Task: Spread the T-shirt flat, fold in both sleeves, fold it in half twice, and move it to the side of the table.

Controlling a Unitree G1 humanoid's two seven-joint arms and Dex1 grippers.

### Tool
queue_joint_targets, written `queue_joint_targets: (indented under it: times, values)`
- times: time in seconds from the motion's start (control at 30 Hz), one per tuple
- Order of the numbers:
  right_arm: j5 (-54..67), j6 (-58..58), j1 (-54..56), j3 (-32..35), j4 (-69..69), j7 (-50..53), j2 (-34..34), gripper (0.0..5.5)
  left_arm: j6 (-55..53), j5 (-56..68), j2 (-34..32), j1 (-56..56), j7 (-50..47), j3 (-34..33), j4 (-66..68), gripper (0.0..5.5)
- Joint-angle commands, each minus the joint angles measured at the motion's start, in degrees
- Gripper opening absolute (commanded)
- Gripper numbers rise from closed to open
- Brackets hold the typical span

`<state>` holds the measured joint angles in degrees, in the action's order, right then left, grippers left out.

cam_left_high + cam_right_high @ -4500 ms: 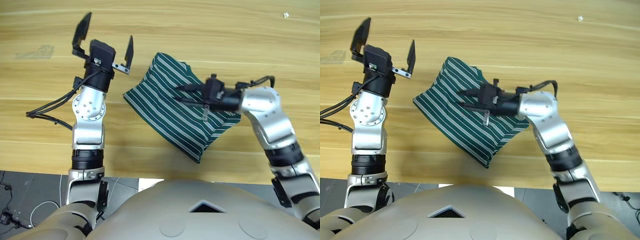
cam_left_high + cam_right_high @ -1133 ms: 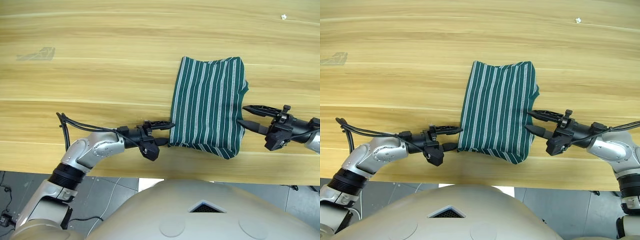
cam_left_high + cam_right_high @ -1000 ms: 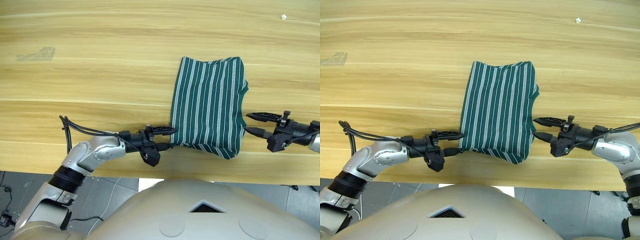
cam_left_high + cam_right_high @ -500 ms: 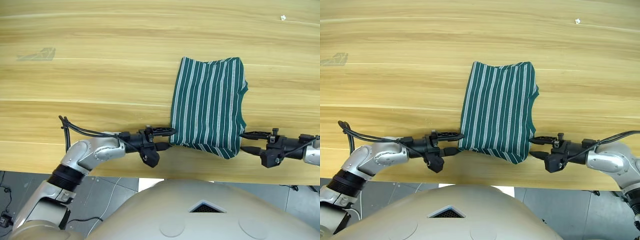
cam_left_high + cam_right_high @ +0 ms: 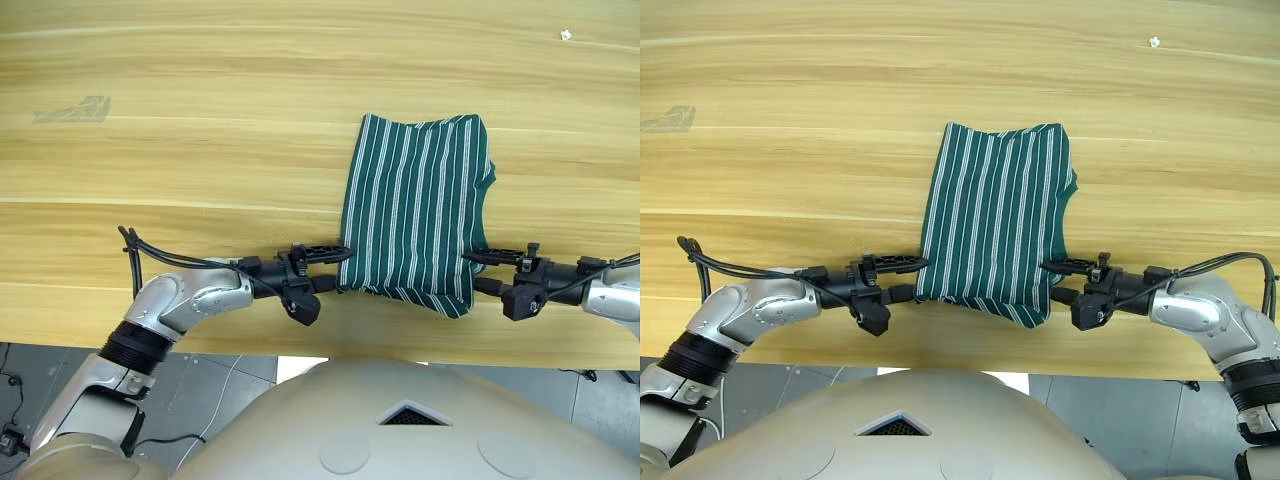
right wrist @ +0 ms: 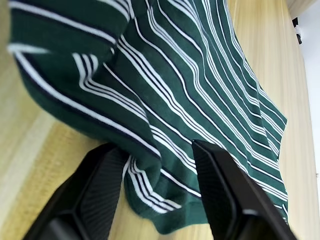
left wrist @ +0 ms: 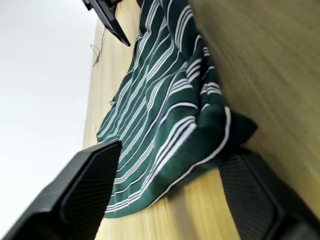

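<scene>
two grippers sit low in the frame at the near edge of the table [image 5: 200,120]. the left gripper [image 5: 330,268] is at the near left corner of the t-shirt [image 5: 415,200], and the right gripper [image 5: 483,270] is at the near right corner. both have their fingers spread, each pair straddling its corner of cloth without pinching it. the t-shirt lies folded into a striped green rectangle at middle right of the frame. its long side runs away from the robot and its near hem is close to the table edge.

the likely trouble is a partial grab. the cloth looks several layers thick. if a pair of fingers closes on the top layers alone, the lower ones would stay down and the fold would open on lifting. the near hem also slants, lower on the right, so the corners may be taken unevenly and the next fold could come out skewed. a dragged hem could slip over the table edge.

the left wrist view adds what the head views cannot: the corner bunched into a thick rounded lump between the fingers [image 7: 90,190]. the right wrist view shows the edge curling between its fingers [image 6: 102,192]. the head views give the whole outline and the wood beyond, with a small white speck [image 5: 565,34] at upper right.
</scene>
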<state>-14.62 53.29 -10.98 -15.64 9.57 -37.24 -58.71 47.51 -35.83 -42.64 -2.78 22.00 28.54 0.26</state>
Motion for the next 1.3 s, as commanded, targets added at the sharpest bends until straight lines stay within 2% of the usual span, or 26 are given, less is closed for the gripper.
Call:
queue_joint_targets:
  times: [0.03,0.37,0.8,0.93,1.0,1.13,1.23,1.3]
  values:
    - [0.2,-1.1,-1.7,-2.5,-0.3,-3.0,-0.3,2.43,-1.7,-3.9,-0.9,-3.0,4.0,3.7,2.3,3.25]
    - [2.0,-3.1,-2.0,-3.8,-3.1,-5.4,-0.2,2.43,-1.8,-5.2,-0.3,-3.0,2.8,5.5,3.7,1.64]
    - [2.1,-3.5,-2.3,-4.1,-3.4,-6.5,0.3,0.13,-3.0,-6.0,-0.1,-3.5,1.6,5.1,3.3,0.53]
    - [3.1,-4.4,-2.5,-4.6,-3.8,-7.1,0.7,0.00,-3.8,-3.9,-0.7,-5.2,2.9,4.8,1.4,0.23]
    - [7.7,-7.0,-2.8,-5.1,-4.9,-8.4,1.3,0.00,-6.6,0.4,-1.5,-6.9,6.1,4.7,-0.4,0.15]
    - [24.7,-17.9,-3.0,-4.1,-8.6,-14.1,1.8,0.00,-16.3,12.0,-6.1,-11.6,16.5,4.5,-8.5,0.11]
    - [35.9,-27.8,-2.3,-1.1,-11.1,-18.9,1.3,0.00,-27.7,28.0,-9.2,-15.1,22.0,0.9,-20.6,0.09]
    - [39.9,-32.6,-2.1,0.6,-12.5,-21.0,1.3,0.00,-32.9,33.7,-10.3,-16.4,24.0,-1.1,-27.3,0.08]
